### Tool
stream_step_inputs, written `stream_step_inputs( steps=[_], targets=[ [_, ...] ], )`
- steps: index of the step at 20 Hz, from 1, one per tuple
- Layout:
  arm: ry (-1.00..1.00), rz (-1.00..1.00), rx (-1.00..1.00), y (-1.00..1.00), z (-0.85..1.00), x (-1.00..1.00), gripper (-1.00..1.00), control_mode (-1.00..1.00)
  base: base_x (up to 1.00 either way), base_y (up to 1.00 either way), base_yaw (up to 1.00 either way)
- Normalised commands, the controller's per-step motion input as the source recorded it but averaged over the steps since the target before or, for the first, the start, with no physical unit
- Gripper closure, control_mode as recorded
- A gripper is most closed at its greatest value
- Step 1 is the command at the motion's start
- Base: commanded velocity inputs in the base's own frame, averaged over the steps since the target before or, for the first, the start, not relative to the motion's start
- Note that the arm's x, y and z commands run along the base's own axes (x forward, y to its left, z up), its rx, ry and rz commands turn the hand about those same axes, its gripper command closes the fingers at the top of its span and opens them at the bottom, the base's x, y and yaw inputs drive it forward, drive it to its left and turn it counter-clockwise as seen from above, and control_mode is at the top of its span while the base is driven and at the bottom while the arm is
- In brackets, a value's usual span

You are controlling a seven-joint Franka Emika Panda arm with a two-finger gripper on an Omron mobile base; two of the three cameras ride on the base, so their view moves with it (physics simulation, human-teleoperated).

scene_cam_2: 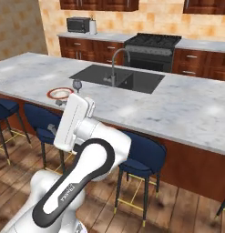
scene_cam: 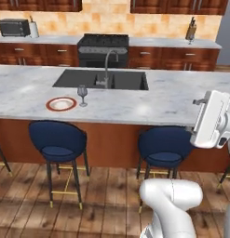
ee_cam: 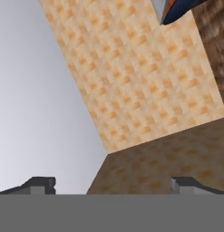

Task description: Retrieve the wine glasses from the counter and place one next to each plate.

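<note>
- Nearest the base cameras is the white arm (scene_cam_2: 82, 177), which rises from the floor side of the island and bends upward, with its hand raised at about the level of the island top.
- In the hand view the gripper (ee_cam: 113, 183) looks out at a tan tiled wall (ee_cam: 145, 81). Its two dark fingertips (ee_cam: 41, 183) stand wide apart, so the jaws are open, and nothing lies between them.
- Just beyond the arm, blue stools (scene_cam: 58, 142) stand on the wooden floor against the near face of the marble island (scene_cam: 172, 100).
- On the island's near left part lies the plate with the red-orange rim (scene_cam: 61, 103). It lies flat, well to the left of the arm.
- One wine glass (scene_cam: 82, 95) stands upright just to the right of that plate, close beside it and apart from the gripper. In the right base view the same glass (scene_cam_2: 77, 85) shows just beyond the plate (scene_cam_2: 59, 93).
- Behind the glass, in the middle of the island, a dark sink (scene_cam: 101, 80) is set into the marble, with a curved grey faucet (scene_cam: 107, 65) at its near edge.
- Far across the room runs the counter (scene_cam: 172, 42) over dark reddish cabinets, with a black stove (scene_cam: 103, 49) in its middle.
- A microwave (scene_cam: 14, 27) sits at the counter's left end, and a knife block (scene_cam: 191, 30) stands toward its right end.
</note>
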Motion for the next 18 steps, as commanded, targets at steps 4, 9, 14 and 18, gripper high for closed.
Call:
stream_step_inputs(
  steps=[4,9,14,18],
  targets=[
    [0.0,0.0,0.0,0.0,0.0,0.0,-1.0,1.0,-0.58,-1.0,0.0],
    [0.0,0.0,0.0,0.0,0.0,0.0,-1.0,1.0,-0.52,-1.0,0.0],
    [0.0,0.0,0.0,0.0,0.0,0.0,-1.0,1.0,-0.5,-1.0,0.0],
    [0.0,0.0,0.0,0.0,0.0,0.0,-1.0,1.0,-0.48,-1.0,0.0]
  ],
)
